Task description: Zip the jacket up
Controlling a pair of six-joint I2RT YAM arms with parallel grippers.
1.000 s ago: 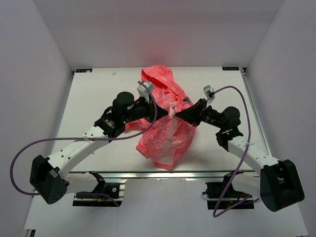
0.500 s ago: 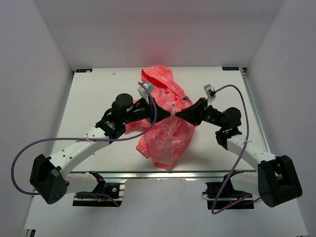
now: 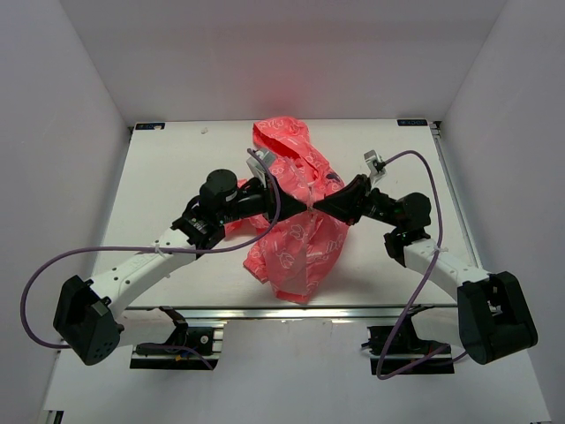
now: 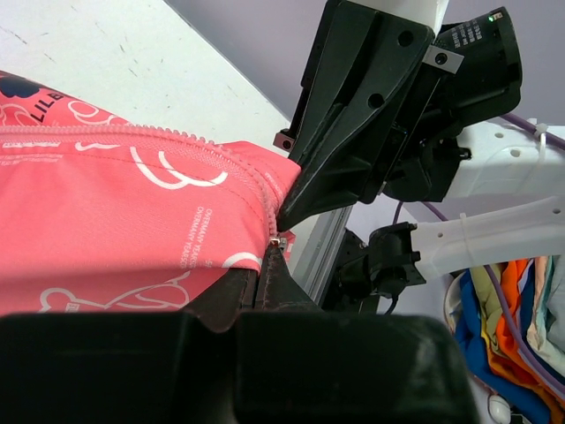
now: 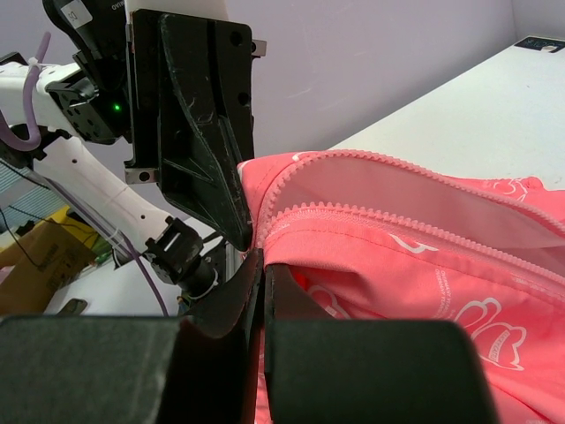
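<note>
The jacket [image 3: 296, 221] lies bunched in the middle of the worktop [image 3: 177, 159], running from near the far edge down towards the near edge. Its middle is drawn up where the two arms meet over it.

The left pincer [image 4: 270, 261] is closed, its fingers pressed together on the jacket's front edge right at the zipper [image 5: 371, 219]. The right pincer [image 5: 262, 265] is closed too, nipping a fold of the pink fabric just under the zipper teeth. The two tips sit almost nose to nose, just beside each other, each gripping the jacket from its own side.

From the right wrist, the two rows of teeth lie apart, with a strip of paler lining between them.

A small metal bit shows at the left fingertips, but it is too small to tell whether it is the slider. Each pincer's own body hides the exact pinch. The dark blue logo [image 4: 22, 93] is cut off at the picture's edge. Off the worktop, a heap of coloured cloths [image 4: 521, 327] is only partly in view; what holds it cannot be told.
</note>
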